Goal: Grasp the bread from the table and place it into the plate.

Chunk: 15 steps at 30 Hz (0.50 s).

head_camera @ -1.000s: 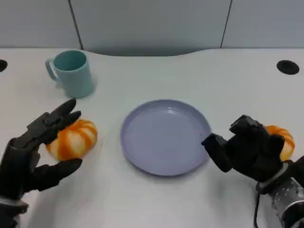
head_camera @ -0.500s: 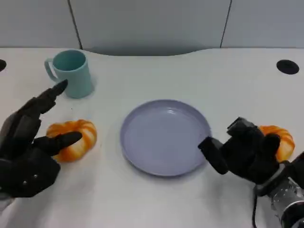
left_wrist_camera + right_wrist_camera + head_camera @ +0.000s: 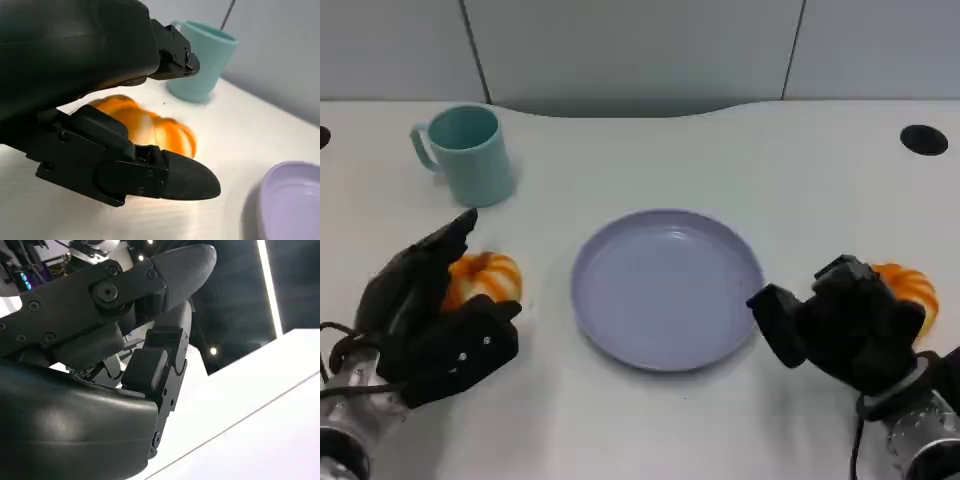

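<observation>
An orange striped bread roll (image 3: pixel 486 277) lies on the white table left of the lavender plate (image 3: pixel 665 290). My left hand (image 3: pixel 432 328) reaches around it from the left, fingers spread behind the roll and thumb in front, with no firm grip that I can see. In the left wrist view the roll (image 3: pixel 147 124) sits between the upper fingers (image 3: pixel 170 47) and the thumb. A second orange roll (image 3: pixel 911 287) lies right of the plate, partly hidden behind my right hand (image 3: pixel 842 325), whose fingers are curled in on nothing. The right wrist view shows that hand (image 3: pixel 100 370) curled.
A teal cup (image 3: pixel 470 153) stands at the back left, close behind the left roll; the left wrist view shows the cup (image 3: pixel 202 62) and the plate's rim (image 3: pixel 295 200). A black cable hole (image 3: pixel 924 139) sits at the far right.
My left hand has dropped from a raised, spread pose to reach around the left roll from its left side. The right hand has barely shifted and stays curled.
</observation>
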### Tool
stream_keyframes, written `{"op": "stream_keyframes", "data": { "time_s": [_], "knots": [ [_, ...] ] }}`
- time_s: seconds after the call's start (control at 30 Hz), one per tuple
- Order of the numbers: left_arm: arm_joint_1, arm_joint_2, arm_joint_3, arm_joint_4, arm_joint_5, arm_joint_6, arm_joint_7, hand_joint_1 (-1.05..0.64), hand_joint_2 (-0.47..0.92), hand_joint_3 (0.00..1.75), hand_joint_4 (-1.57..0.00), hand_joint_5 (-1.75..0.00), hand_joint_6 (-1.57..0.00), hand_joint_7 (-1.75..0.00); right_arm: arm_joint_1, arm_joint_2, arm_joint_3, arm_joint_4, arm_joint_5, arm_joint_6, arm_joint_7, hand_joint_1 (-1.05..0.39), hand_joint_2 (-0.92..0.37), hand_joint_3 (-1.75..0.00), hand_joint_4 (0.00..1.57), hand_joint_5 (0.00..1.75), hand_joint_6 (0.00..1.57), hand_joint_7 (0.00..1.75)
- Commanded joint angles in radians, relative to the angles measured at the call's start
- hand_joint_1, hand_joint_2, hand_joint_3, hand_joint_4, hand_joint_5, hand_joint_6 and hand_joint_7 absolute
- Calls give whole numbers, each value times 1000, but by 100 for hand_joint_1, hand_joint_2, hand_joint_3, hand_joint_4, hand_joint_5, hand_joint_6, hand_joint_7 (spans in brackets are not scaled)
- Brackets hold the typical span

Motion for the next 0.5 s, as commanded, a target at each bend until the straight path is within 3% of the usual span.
{"op": "stream_keyframes", "data": {
  "time_s": [0.03, 0.07, 0.1, 0.17, 0.23, 0.3, 0.33, 0.37, 0.43, 0.5],
  "knots": [
    [-24, 8, -62, 17, 33, 84, 10, -105, 92, 33, -11, -6, -14, -1, 18, -6, -2, -19, 2, -53, -42, -45, -90, -2, 81, 175, 121, 15],
    [-26, 11, -81, 20, 47, 103, 18, -105, 92, 31, -13, -7, -15, -1, 21, -13, 10, -23, -9, -49, -59, -47, -90, -2, 82, 175, 124, 17],
    [-29, 14, -100, 22, 60, 125, 24, -105, 92, 30, -13, -7, -16, -1, 14, -36, 39, -22, -32, 8, -62, -48, -89, -2, 82, 175, 125, 17],
    [-30, 19, -121, 25, 71, 147, 36, -105, 92, 23, -17, -9, -18, -2, 15, -36, 39, -30, -22, 3, -40, -45, -91, -3, 84, 175, 103, 55],
    [-24, 22, -124, 28, 65, 166, 49, -102, 92, 20, -21, -11, -19, -2, 23, -45, 53, -39, -36, -15, -49, -47, -91, -3, 82, 175, 93, 72],
    [-16, 26, -128, 30, 64, 175, 74, -92, 92, 13, -28, -14, -21, -2, 19, -66, 85, -37, -61, 42, -58, -52, -90, -2, 83, 175, 93, 78],
    [-12, 27, -132, 31, 66, 178, 85, -85, 91, 8, -32, -15, -22, -2, 14, -66, 79, -31, -46, 50, -11, -50, -90, -3, 84, 175, 92, 78],
    [-9, 30, -146, 32, 78, 187, 110, -81, 90, 5, -34, -16, -21, -1, 19, -59, 66, -34, -34, 27, -16, -45, -91, -8, 83, 175, 87, 81],
    [-4, 34, -173, 35, 102, 210, 147, -67, 85, 2, -43, -21, -24, -2, 30, -54, 63, -48, -33, 1, -34, -48, -90, -5, 82, 175, 92, 70],
    [-1, 38, -197, 38, 122, 235, 179, -43, 79, 0, -53, -27, -29, -3, 37, -59, 77, -65, -44, 5, -38, -51, -91, -2, 82, 175, 91, 84]
  ]
}}
